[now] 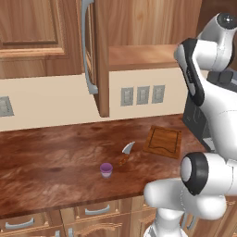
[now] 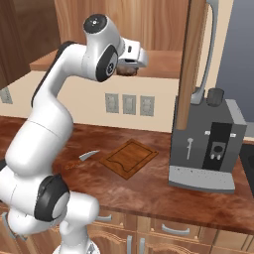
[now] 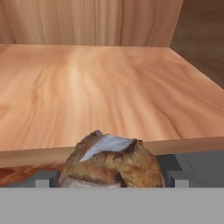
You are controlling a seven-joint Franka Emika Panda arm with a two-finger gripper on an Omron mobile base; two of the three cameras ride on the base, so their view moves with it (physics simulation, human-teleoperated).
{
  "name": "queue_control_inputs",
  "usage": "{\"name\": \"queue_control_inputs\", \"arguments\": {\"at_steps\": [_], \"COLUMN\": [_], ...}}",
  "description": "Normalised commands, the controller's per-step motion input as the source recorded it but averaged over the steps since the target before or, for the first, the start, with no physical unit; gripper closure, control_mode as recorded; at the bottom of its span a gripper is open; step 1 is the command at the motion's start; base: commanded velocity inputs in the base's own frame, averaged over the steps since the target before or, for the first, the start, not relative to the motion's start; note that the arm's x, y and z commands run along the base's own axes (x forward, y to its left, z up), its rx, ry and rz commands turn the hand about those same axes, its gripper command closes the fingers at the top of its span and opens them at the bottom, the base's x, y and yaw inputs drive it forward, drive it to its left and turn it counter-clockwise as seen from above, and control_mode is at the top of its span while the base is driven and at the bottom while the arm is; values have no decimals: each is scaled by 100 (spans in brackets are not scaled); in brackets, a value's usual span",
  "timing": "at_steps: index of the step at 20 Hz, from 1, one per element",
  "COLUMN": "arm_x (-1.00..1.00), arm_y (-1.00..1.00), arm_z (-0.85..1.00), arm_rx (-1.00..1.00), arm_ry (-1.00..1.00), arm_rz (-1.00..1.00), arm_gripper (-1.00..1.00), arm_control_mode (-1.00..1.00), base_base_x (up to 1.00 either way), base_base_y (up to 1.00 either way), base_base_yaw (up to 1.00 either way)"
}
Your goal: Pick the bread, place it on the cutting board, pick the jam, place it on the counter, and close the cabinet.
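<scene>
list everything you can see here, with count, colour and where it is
bread: 1, brown with a pale grey patch, between the gripper's fingertips at the front edge of the shelf
shelf: 1, light wood, inside the open cabinet
cabinet: 1, warm brown, above the counter, door open
jam: 1, purple top, pale body, on the counter near its front
knife: 1, grey blade, on the counter between jam and board
cutting board: 1, medium brown, on the counter, bare
counter: 1, dark reddish brown
coffee machine: 1, grey and black, on the counter right of the board
wall sockets: 4, grey, three under the shelf and one further left
gripper: 1, dark, shut on the bread
</scene>
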Motion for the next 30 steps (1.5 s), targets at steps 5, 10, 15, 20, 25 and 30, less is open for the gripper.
{"name": "queue_control_inputs", "arguments": {"at_steps": [5,10,15,20,25,30], "arm_x": [0,0,-1,-7,-8,-4], "arm_y": [0,0,2,3,6,8], "arm_z": [-39,-39,-41,-38,-39,-42], "arm_rx": [0,0,0,0,0,0], "arm_ry": [0,0,0,3,5,5], "arm_rz": [0,0,0,0,0,0], "arm_gripper": [100,100,100,100,100,100], "arm_control_mode": [-100,-100,-100,-100,-100,-100], "base_base_x": [0,0,0,0,0,0], "base_base_y": [0,0,0,0,0,0], "base_base_yaw": [0,0,0,0,0,0]}}
